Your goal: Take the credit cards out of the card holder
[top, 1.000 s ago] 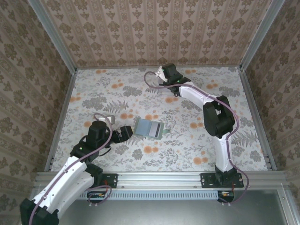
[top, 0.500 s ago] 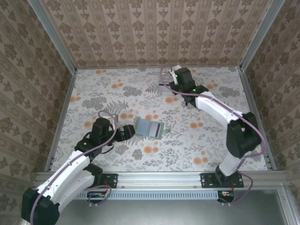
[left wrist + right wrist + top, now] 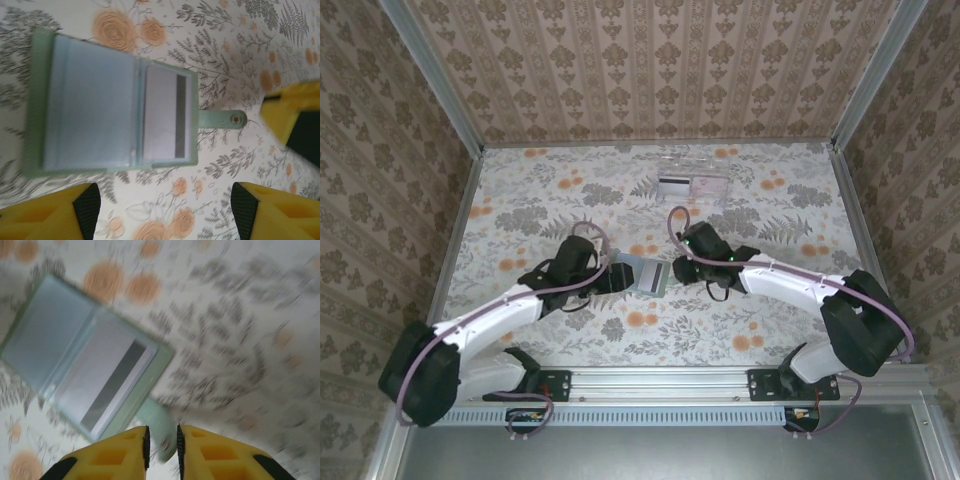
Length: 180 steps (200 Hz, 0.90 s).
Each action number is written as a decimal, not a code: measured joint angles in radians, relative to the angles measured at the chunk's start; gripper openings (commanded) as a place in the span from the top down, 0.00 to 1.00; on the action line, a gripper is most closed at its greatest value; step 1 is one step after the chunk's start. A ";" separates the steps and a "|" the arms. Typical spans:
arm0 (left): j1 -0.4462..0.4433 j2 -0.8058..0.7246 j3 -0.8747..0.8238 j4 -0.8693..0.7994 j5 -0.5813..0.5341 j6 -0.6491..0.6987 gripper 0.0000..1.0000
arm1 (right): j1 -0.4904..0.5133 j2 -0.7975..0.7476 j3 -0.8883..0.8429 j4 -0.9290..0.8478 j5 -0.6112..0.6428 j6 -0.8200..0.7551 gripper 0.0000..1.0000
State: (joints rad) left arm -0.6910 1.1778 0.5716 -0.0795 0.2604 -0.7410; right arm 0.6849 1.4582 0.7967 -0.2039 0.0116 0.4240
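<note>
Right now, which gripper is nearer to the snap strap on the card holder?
Right. The right gripper is right at the strap, which sticks out from one end of the card holder. The left gripper, open, is by the opposite end in the top view.

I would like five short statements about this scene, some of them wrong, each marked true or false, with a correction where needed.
1. The card holder lies open on the table. True.
2. A grey card with a dark stripe sits in one of its pockets. True.
3. The fingers of the left hand are shut on the card holder. False: they stand wide apart, and the holder lies ahead of them.
4. The clear tray stands at the near edge, between the arm bases. False: it stands at the far side, near the back wall.
5. The holder's strap points toward the right hand. True.
</note>
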 measured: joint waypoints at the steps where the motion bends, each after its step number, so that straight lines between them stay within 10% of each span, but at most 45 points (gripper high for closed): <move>1: -0.001 0.003 0.002 0.002 0.000 0.000 0.33 | 0.003 0.000 -0.003 0.001 -0.002 0.003 0.78; 64: -0.027 0.178 0.071 0.039 -0.012 -0.001 0.57 | 0.064 0.079 -0.021 0.073 -0.054 0.119 0.89; 180: 0.013 0.296 0.089 0.084 0.023 0.002 0.71 | 0.072 0.275 0.135 0.061 -0.071 0.161 0.99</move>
State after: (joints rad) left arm -0.6781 1.4734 0.6605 0.0040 0.2829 -0.7391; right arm 0.7567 1.7332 0.9314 -0.1425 -0.0597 0.5850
